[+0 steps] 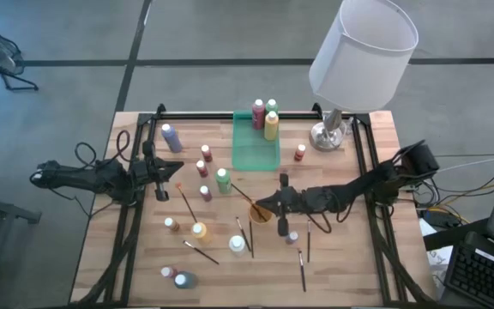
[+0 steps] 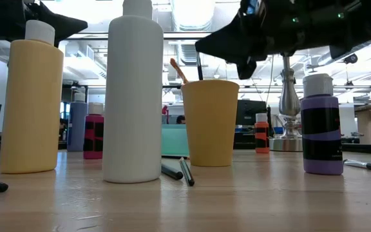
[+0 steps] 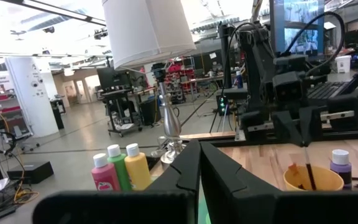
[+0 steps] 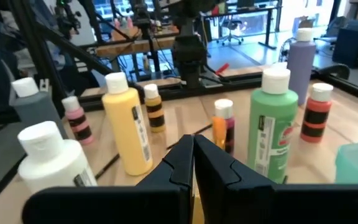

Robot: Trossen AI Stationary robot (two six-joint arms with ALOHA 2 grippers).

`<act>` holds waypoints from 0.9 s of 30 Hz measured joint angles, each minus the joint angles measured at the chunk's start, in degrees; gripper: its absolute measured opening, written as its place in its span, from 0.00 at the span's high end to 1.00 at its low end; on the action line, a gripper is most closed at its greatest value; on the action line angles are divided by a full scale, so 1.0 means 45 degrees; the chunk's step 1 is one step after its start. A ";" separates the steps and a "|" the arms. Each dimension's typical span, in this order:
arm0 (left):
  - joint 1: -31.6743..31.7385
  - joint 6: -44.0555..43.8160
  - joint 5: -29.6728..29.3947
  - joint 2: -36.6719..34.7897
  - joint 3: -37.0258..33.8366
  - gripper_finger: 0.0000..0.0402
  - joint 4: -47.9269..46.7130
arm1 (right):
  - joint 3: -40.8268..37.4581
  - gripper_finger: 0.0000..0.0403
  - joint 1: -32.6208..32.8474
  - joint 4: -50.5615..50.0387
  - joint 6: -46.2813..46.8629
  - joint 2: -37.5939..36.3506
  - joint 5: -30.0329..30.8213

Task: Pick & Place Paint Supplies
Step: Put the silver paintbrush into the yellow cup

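No brand or writing can be read on any bottle; the labels show only dark bands and small print too fine to make out. The green tray (image 1: 256,153) at the back middle of the table (image 1: 350,266) holds three bottles at its far end: a red bottle (image 1: 258,114), a green bottle (image 1: 272,106) and a yellow bottle (image 1: 271,126). The orange cup (image 1: 259,212) holds a paintbrush (image 2: 178,69) leaning on its rim. The right gripper (image 1: 283,203) hangs just beside the cup, fingers pressed together and holding a paintbrush by its end. The left gripper (image 1: 163,172), also closed but empty, sits at the table's left side. Other paint bottles and brushes (image 1: 201,251) lie scattered over the table front, among them a white bottle (image 2: 133,90) and a purple bottle (image 2: 321,124).
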 joint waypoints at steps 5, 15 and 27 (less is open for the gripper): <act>0.0000 0.0000 0.0001 0.0000 0.0000 0.96 0.0008 | -0.0067 0.98 -0.0028 0.0029 0.0404 0.0334 0.0018; 0.0000 -0.0002 0.0000 0.0000 0.0000 0.96 0.0010 | -0.0082 0.98 -0.0044 -0.0004 0.0461 0.0517 -0.0010; 0.0000 0.0000 0.0002 0.0000 0.0000 0.96 0.0010 | -0.0082 0.92 -0.0044 -0.0137 0.0921 0.0483 -0.0042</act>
